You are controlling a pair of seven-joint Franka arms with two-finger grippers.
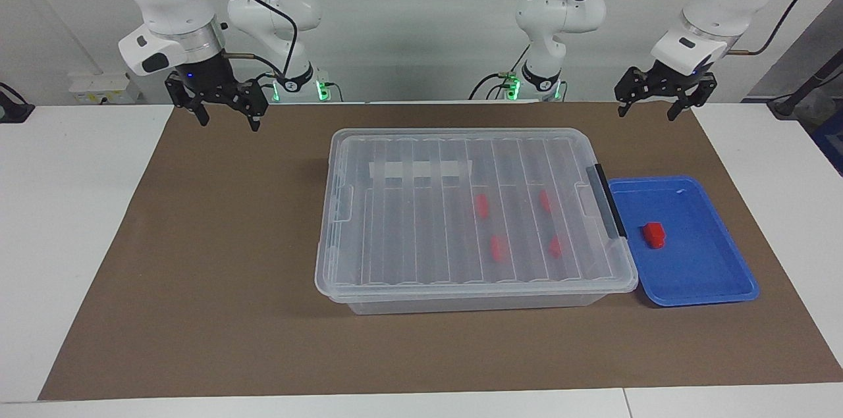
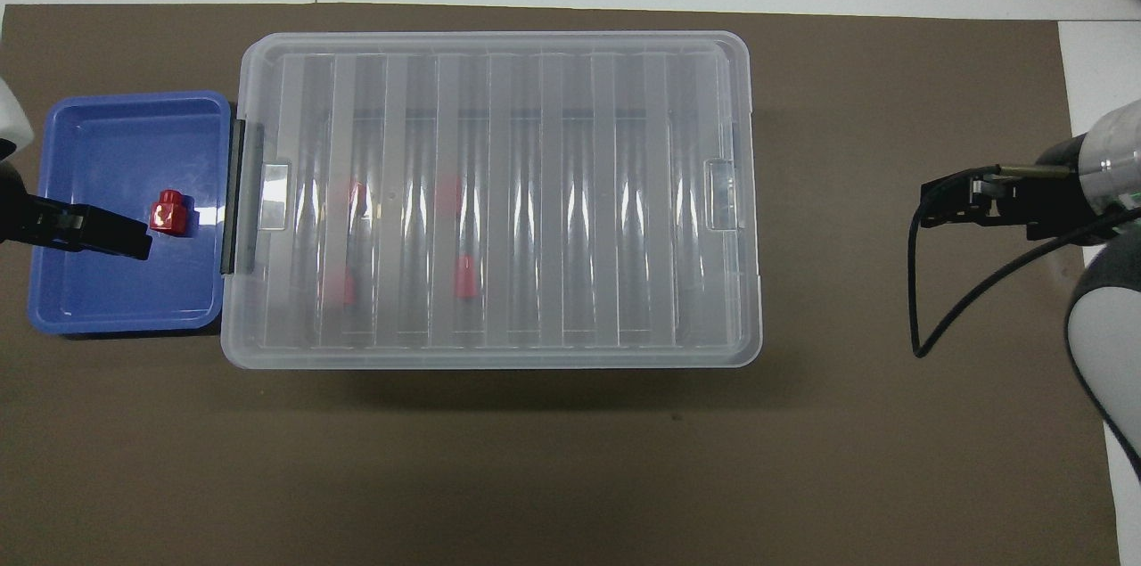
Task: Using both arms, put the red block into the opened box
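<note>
One red block [image 1: 654, 234] [image 2: 168, 212] lies in the blue tray [image 1: 711, 273] [image 2: 98, 156] beside the box, toward the left arm's end of the table. The clear box [image 1: 461, 220] [image 2: 499, 192] stands mid-mat with its ribbed lid lying flat on it. Several more red blocks [image 1: 481, 205] [image 2: 463, 276] show dimly through the lid. My left gripper [image 1: 647, 114] [image 2: 134, 241] hangs open and empty in the air, over the tray when seen from above. My right gripper [image 1: 227, 122] [image 2: 945, 200] hangs open and empty over the mat at the right arm's end.
A brown mat [image 1: 197, 273] covers the white table. A black handle [image 1: 609, 201] [image 2: 236, 196] runs along the box's end that faces the tray. A black cable [image 2: 927, 299] loops down from the right arm.
</note>
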